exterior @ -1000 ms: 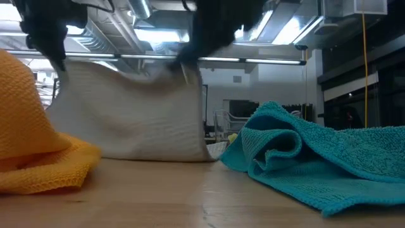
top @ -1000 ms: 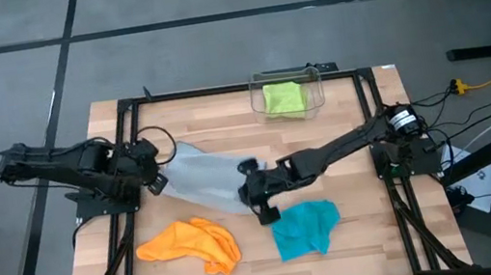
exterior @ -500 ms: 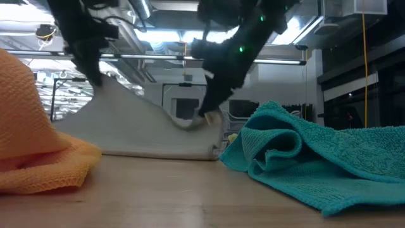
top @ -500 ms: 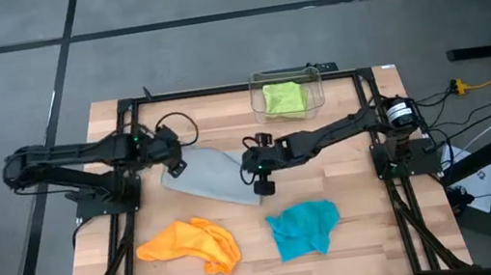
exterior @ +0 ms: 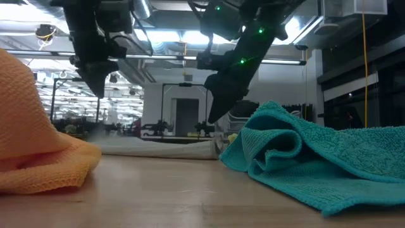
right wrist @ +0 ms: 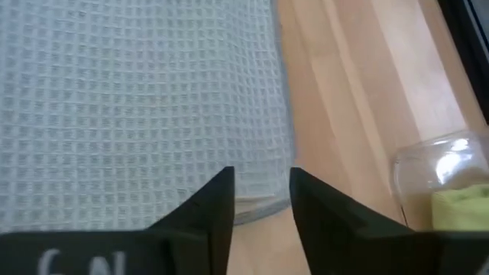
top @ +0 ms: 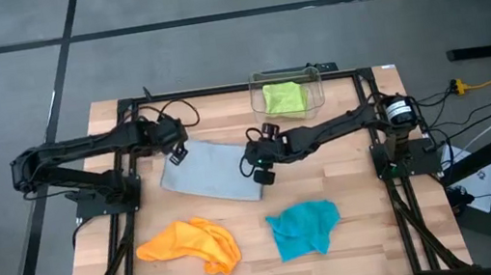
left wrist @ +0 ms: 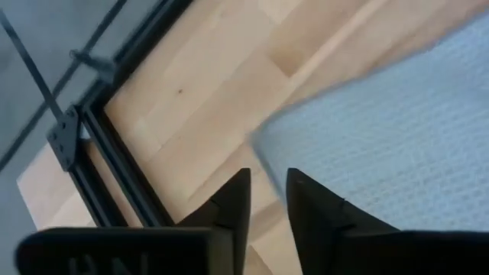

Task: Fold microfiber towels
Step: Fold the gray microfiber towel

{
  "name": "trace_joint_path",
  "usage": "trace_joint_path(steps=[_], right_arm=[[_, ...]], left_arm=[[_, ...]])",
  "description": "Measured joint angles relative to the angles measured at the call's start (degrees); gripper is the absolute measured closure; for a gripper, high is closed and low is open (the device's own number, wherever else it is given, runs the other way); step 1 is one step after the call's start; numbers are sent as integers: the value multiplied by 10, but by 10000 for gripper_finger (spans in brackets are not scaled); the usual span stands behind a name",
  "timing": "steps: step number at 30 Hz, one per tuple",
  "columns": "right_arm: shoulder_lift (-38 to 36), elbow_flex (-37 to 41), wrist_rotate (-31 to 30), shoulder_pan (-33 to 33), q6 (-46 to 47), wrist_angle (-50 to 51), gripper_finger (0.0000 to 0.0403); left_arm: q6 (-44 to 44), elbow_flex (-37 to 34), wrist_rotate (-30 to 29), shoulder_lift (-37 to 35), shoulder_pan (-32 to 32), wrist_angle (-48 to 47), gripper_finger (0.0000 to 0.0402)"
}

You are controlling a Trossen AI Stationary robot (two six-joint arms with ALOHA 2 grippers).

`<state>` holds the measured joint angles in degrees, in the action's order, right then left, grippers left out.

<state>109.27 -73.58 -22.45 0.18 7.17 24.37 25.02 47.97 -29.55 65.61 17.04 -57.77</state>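
Observation:
The grey-blue towel (top: pixel 210 171) lies flat on the table's middle as a slanting rectangle, low and flat in the low view (exterior: pixel 158 147). My left gripper (top: pixel 180 153) hovers open just off its far left corner (left wrist: pixel 263 145). My right gripper (top: pixel 263 172) stands open over its right end, the towel's edge (right wrist: pixel 256 205) showing in the gap between the fingers. The orange towel (top: pixel 189 242) and the teal towel (top: pixel 305 227) lie crumpled near the front edge. The lime green towel (top: pixel 283 97) sits in the bin.
A clear plastic bin (top: pixel 315 98) stands at the far edge, right of centre. A black frame (top: pixel 125 116) runs along the table's sides. Bare wood shows between the grey-blue towel and the two crumpled towels at the front.
Both grippers have carried the grey-blue towel's raised edge toward the table's far edge and down, then let it go. The towel, which hung like a curtain with its lower edge on the table, now lies flat, folded over.

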Motion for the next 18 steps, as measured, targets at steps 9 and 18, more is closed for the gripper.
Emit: trace_joint_path(steps=[9,18], right_arm=[[-8,-56,41,17,13,164,253],[-8,-77,67,62,-167,309,253]], left_arm=[[-7,0,11,-28,-18,49,297],[2,-41,146,6,-205,365,307]])
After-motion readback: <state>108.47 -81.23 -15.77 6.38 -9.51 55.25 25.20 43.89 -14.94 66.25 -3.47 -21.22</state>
